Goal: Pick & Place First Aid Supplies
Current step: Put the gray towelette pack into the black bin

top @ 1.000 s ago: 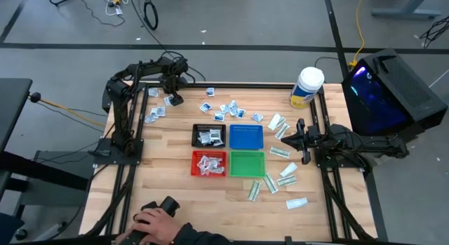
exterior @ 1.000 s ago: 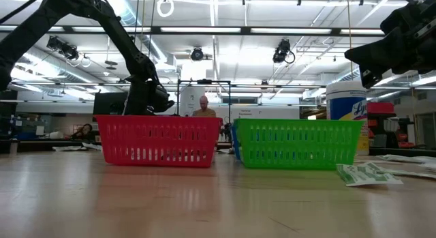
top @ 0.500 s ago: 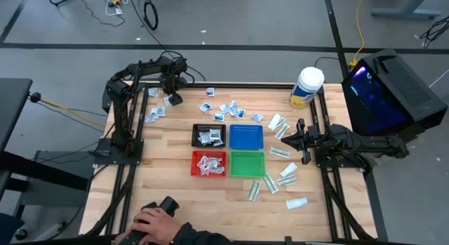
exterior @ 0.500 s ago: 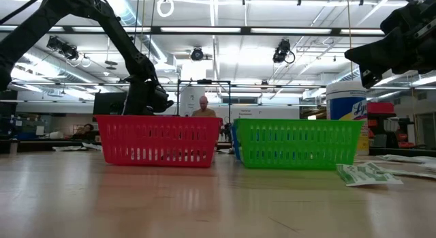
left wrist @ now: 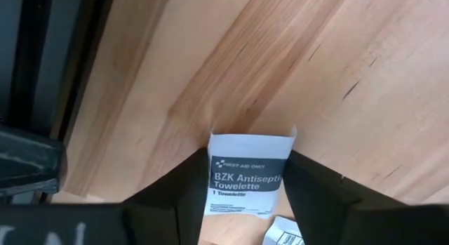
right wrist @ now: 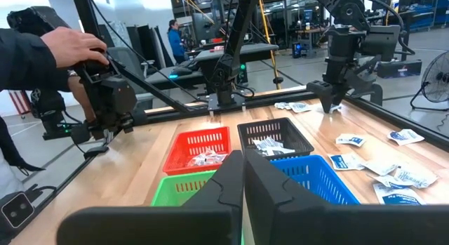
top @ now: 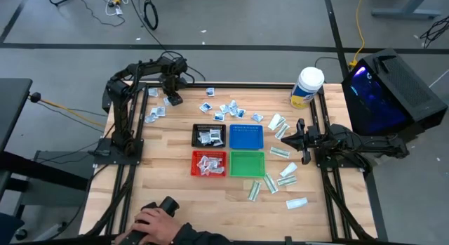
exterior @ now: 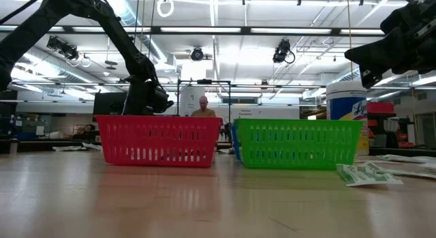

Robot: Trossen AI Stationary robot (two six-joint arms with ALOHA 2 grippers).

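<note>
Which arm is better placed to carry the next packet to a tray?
Left. The left gripper already has its fingers on both sides of a towelette packet. The right gripper is shut, holding nothing.

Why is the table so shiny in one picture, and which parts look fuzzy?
Low view: ceiling lights glare off the table, mirroring the red tray. Left wrist view: the towelette packet is sharp, the left end effector around it blurry. Right wrist view: the near right end effector is soft.
</note>
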